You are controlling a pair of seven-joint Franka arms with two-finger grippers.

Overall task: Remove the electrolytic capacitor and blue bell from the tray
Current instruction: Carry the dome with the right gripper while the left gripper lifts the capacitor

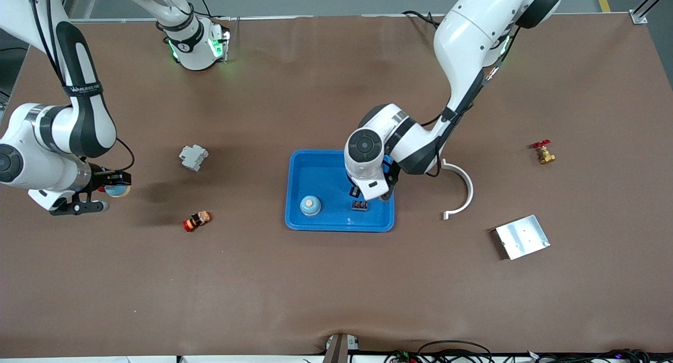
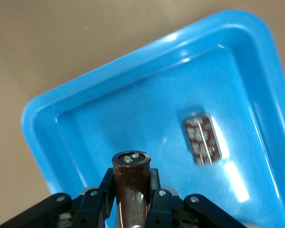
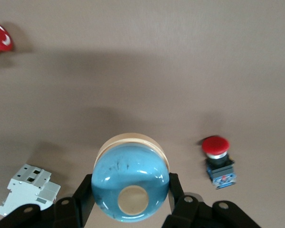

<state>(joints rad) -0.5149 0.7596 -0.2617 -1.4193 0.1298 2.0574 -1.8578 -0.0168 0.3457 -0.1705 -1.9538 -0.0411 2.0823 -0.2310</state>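
My left gripper point(image 1: 369, 193) hangs over the blue tray point(image 1: 302, 165), at the end toward the left arm. In the left wrist view it point(image 2: 131, 179) is shut on a brown capacitor point(image 2: 131, 167) held upright. A second capacitor point(image 1: 359, 205) lies in the tray, also seen in the left wrist view point(image 2: 202, 138). A blue bell point(image 1: 310, 205) sits in the tray beside it. My right gripper point(image 1: 116, 188) is over bare table at the right arm's end. It point(image 3: 130, 192) is shut on another blue bell point(image 3: 130, 183) with a tan button.
A white circuit breaker point(image 1: 193, 157) and a red push button point(image 1: 196, 221) lie between the right gripper and the tray. A white curved bracket point(image 1: 461, 190), a metal plate point(image 1: 522, 237) and a brass valve point(image 1: 543, 152) lie toward the left arm's end.
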